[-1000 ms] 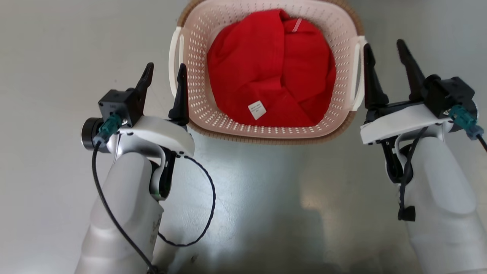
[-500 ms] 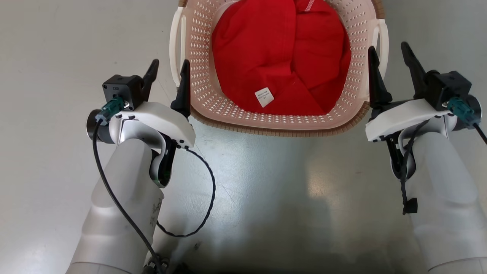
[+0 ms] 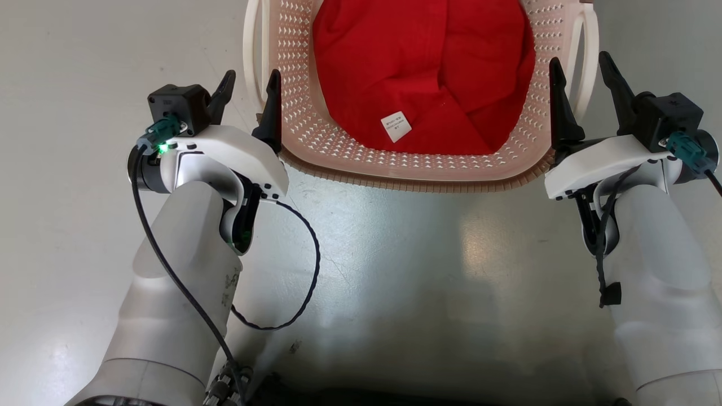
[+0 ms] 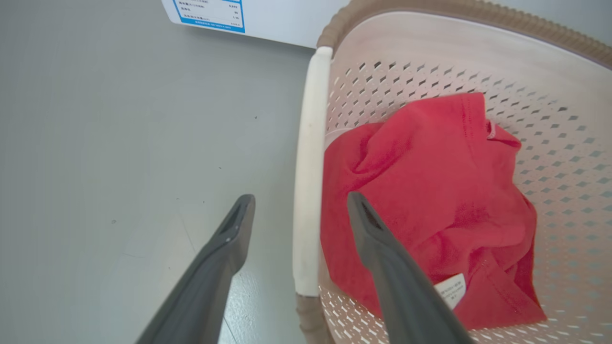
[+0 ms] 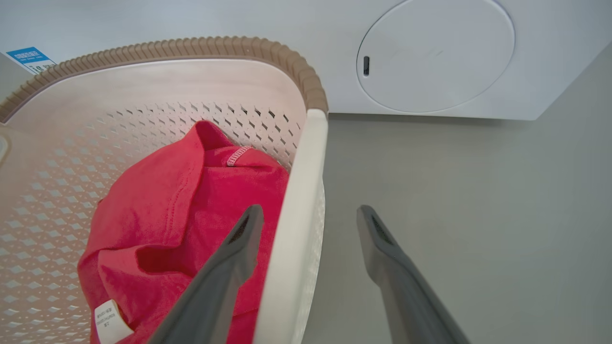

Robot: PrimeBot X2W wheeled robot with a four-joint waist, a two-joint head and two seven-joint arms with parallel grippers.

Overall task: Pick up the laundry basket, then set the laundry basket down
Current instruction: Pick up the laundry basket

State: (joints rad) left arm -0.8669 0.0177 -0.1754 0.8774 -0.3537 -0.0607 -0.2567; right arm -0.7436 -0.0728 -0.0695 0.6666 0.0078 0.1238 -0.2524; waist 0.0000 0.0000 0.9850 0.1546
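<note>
Head view: the laundry basket point(image 3: 361, 164) sat on the floor point(image 3: 84, 225) at top centre. The left jaws and right jaws stood spread, each flanking a white handle, with bare floor open outward.

Left wrist view: the left handle point(image 4: 308, 167) ran between the fingers point(image 4: 224, 248); the inner one could snag the red shirt point(image 4: 430, 191).

Right wrist view: the washer point(image 5: 430, 57) stood close behind, so a forward swing risked a bump. Uneven grips would tip the load.
</note>
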